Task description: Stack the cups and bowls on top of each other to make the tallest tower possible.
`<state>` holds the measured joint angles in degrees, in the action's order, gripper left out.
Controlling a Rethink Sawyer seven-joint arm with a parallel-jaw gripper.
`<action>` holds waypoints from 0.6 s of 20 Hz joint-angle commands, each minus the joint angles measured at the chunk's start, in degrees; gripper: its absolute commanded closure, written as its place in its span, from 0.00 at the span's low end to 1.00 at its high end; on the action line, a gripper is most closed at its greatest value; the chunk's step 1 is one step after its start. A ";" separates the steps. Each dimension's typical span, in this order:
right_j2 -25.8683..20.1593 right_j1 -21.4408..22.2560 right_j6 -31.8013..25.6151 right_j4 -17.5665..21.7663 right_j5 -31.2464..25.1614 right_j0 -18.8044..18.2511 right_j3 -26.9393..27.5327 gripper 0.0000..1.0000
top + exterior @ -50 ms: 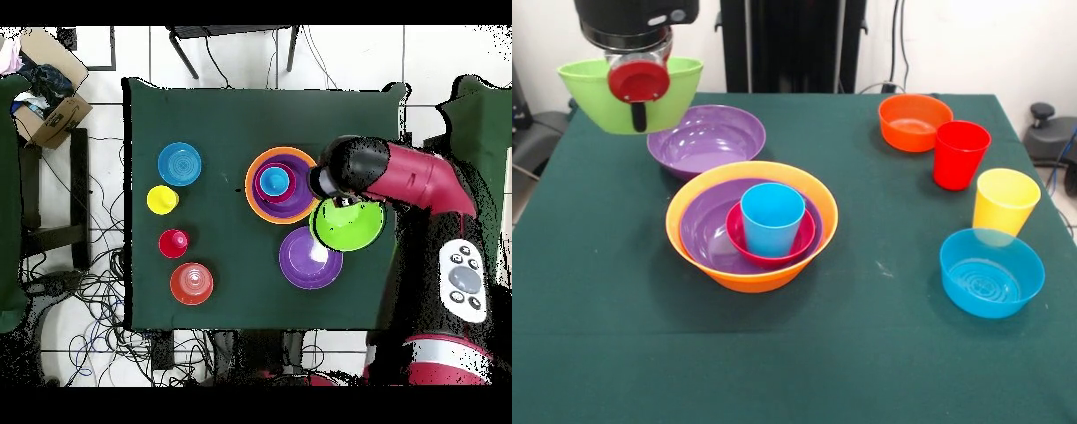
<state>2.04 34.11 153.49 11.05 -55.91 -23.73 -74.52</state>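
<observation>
The tool (640, 110) grips the lime green bowl (680, 88) by its rim and holds it in the air, mouth up and roughly level, its axis vertical. One dark finger (640, 116) shows against the bowl's outer wall below a round red part of the tool.

Taking the tower (751, 226) as landmark: it stands on the table (794, 353) with the large orange bowl (743, 276) as its base. Nested inside that are a purple bowl (702, 234), then the small pink-red bowl (772, 254), and in it the blue cup (771, 219), upright with its mouth up.

The lifted green bowl hangs behind and to the left of the tower in the front view. A second purple bowl (707, 139) sits on the table just behind the tower, below the green one, apart from it.

To the tower's right, well apart, all open upward, stand the small orange bowl (915, 122), the red cup (960, 155), the yellow cup (1005, 201) and the small blue bowl (991, 272).
</observation>
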 commanded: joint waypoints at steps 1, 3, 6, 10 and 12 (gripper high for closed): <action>-4.50 -3.08 -6.48 2.49 -9.87 4.14 9.11 1.00; -5.02 -4.25 -7.12 2.28 -11.49 4.40 11.35 1.00; -5.79 -5.74 -8.32 2.08 -12.94 4.81 13.98 1.00; -6.81 -7.40 -10.12 1.83 -15.87 5.40 17.64 1.00; -7.22 -7.75 -10.77 1.64 -16.77 5.70 18.48 1.00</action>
<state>1.35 30.84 153.49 11.17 -65.17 -19.52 -61.98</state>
